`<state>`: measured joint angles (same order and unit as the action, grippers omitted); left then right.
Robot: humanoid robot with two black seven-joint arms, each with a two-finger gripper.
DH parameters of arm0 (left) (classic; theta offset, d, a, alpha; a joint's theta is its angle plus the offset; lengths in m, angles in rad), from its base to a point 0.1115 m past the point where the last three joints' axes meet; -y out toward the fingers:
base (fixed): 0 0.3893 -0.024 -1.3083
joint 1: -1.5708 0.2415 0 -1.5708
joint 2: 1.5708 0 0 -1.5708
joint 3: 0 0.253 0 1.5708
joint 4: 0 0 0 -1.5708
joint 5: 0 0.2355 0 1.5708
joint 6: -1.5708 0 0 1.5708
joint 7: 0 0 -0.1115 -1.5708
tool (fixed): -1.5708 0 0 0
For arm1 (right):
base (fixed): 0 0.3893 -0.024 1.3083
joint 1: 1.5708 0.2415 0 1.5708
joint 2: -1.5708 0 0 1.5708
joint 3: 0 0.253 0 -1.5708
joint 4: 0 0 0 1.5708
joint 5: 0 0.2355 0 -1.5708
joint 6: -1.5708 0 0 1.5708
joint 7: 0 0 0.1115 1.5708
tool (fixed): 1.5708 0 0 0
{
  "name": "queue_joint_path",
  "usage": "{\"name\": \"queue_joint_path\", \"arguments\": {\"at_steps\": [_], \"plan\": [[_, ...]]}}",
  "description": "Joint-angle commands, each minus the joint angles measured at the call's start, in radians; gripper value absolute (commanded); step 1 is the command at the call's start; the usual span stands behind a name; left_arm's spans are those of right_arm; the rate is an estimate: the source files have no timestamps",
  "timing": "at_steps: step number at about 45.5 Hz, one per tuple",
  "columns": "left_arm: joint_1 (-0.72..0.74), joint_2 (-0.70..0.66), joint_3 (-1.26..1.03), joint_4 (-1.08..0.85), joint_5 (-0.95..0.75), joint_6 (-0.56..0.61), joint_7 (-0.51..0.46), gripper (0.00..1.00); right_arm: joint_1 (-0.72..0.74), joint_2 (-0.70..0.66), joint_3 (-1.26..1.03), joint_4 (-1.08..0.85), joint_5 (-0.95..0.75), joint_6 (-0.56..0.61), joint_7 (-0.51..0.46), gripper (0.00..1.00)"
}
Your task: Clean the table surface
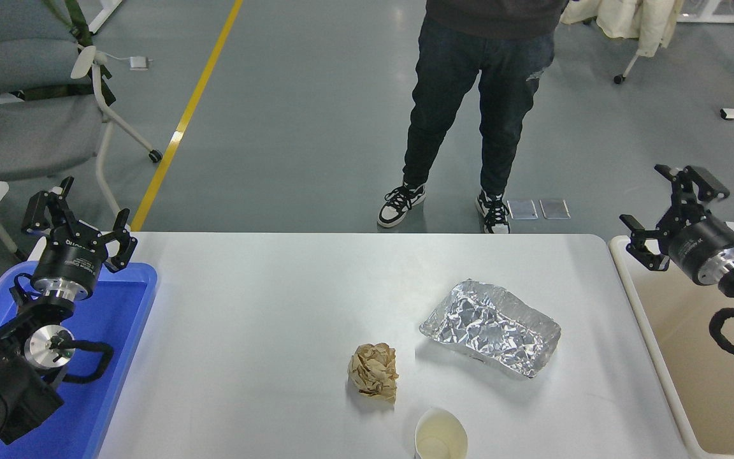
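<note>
The white table surface (pixel 265 331) fills the middle of the view, between the blue plastic tray (pixel 122 344) at its left edge and the beige plastic bin (pixel 650 344) at its right edge; three bits of litter lie on it, right of centre: a crumpled foil tray (pixel 491 327), a brown paper ball (pixel 374 371) just left of it, a paper cup (pixel 441 435) at the near edge, partly cut off by the frame.

The right tool (pixel 666 207) hangs above the far corner of the beige bin, jaws spread wide, holding nothing; the left tool (pixel 78 220) sits parked above the far end of the blue tray, also open and empty.

Step in hand, as I judge it: the right arm reaching in for a first item, nothing gripped yet; the foil tray is nearest that arm, so a likely first pick; foil is thin and crushes, so best to come down over one rim wall and pinch it, not the whole width.

Room: open surface all round the foil on the far and right sides, clear path back to the bin; the paper ball is near the foil's left end, the cup is near the ball, so approach from the right to avoid nudging either; the cup sits close to the near edge and could roll off if bumped; a person (pixel 469 95) stands beyond the far edge, well apart from the litter.
</note>
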<state>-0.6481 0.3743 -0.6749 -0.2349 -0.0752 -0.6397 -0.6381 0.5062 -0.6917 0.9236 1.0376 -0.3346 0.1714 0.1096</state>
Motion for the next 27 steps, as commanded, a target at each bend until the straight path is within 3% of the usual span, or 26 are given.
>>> {"name": "queue_joint_path", "arguments": {"at_steps": [1, 10, 27], "plan": [[-0.001, 0.0, 0.0, 0.0, 0.0, 0.0, 0.0, 1.0, -0.028, -0.138, -0.063, 0.234, -0.004, 0.003, -0.021, 0.99], [-0.001, 0.0, 0.0, 0.0, 0.0, 0.0, 0.0, 1.0, -0.096, -0.232, -0.199, 0.505, -0.141, 0.01, -0.016, 0.99], [-0.001, 0.0, 0.0, 0.0, 0.0, 0.0, 0.0, 1.0, -0.003, -0.247, -0.5, 0.642, -0.38, 0.134, -0.018, 0.99]]}}
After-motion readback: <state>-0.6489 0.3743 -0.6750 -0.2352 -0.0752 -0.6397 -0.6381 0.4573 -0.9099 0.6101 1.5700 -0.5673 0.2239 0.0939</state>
